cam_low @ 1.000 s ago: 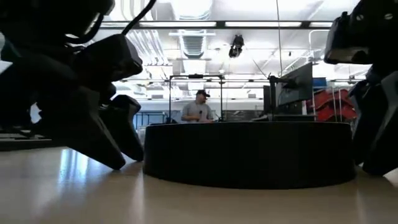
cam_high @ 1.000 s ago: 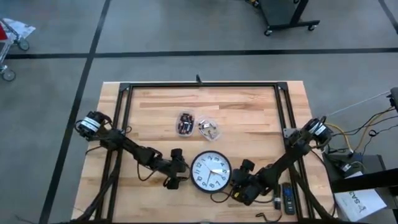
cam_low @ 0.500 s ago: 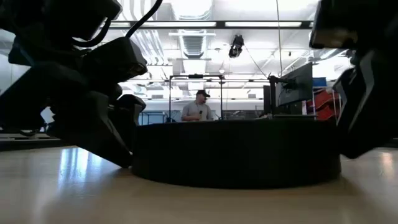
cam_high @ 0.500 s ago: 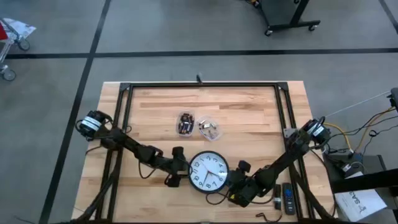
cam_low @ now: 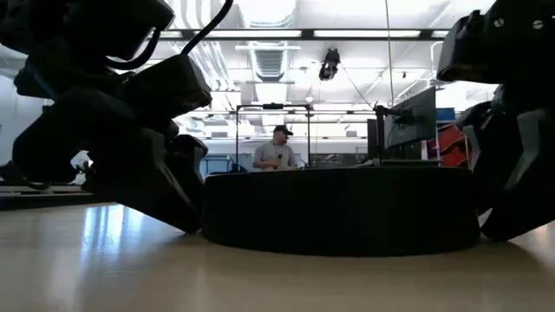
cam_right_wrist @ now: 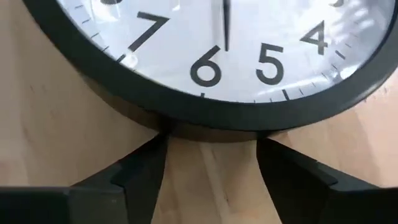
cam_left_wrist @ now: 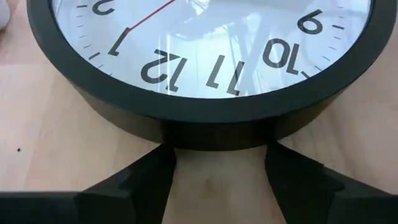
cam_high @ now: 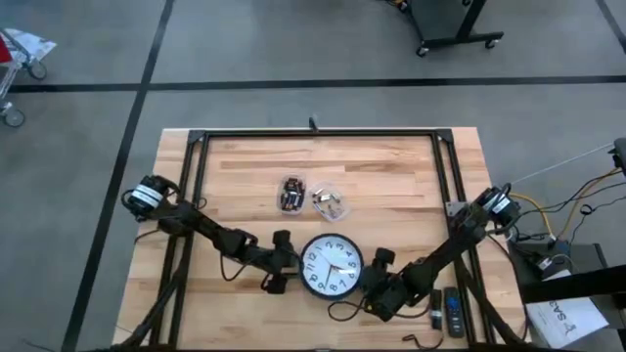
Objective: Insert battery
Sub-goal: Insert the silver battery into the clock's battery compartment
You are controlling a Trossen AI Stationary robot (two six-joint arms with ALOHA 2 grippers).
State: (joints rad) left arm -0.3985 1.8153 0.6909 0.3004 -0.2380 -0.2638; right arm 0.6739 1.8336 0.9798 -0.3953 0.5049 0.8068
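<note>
Wall clock (cam_high: 332, 267) face-up on tabletop (cam_high: 391, 176): rigid, glass front fragile, slippery rim. Left end effector (cam_left_wrist: 214, 163) near 12 o'clock, right end effector (cam_right_wrist: 208, 160) near 6, both wide, touching rim.

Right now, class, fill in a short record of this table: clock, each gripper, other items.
clock: face up, near the table's front edge
left gripper: open, fingers against the rim by the 12
right gripper: open, fingers against the rim by the 6
other items: two small clear containers behind the clock; a remote at the right front
</note>
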